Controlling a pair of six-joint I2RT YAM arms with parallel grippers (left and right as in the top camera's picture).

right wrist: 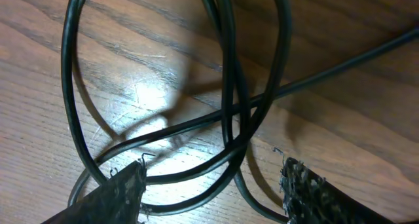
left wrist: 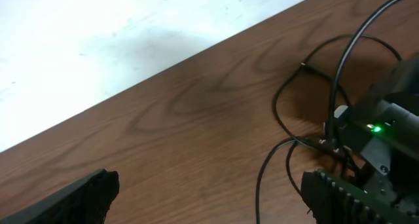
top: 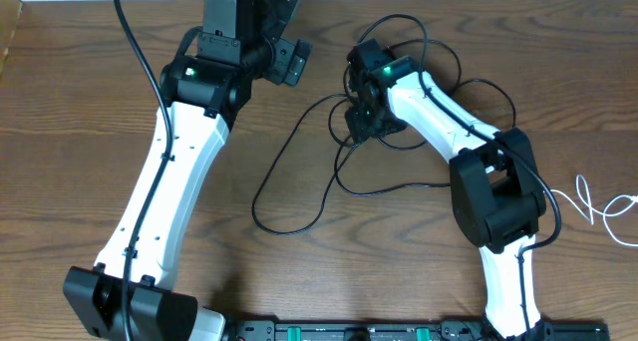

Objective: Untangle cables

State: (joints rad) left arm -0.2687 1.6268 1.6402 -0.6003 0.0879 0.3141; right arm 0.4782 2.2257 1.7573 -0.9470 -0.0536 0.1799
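Observation:
The black cables (top: 282, 229) lie in tangled loops on the wooden table (top: 80, 132), bunched under the right arm's wrist. My right gripper (top: 361, 120) hovers low over that bunch. In the right wrist view it (right wrist: 213, 188) is open, and several crossing black strands (right wrist: 227, 60) lie on the wood between its fingertips (right wrist: 314, 191), none of them pinched. My left gripper (top: 290, 60) stands open at the back of the table, holding nothing. In its own view it (left wrist: 209, 198) has a thin black strand (left wrist: 275, 106) near its right finger. A white cable (top: 598, 203) lies apart at the right edge.
The right arm's wrist with its green light (left wrist: 375, 128) sits close to the left gripper's right finger (left wrist: 340, 201). The table's far edge meets a white surface (left wrist: 98, 40). A black rail (top: 379, 331) runs along the front edge between the arm bases.

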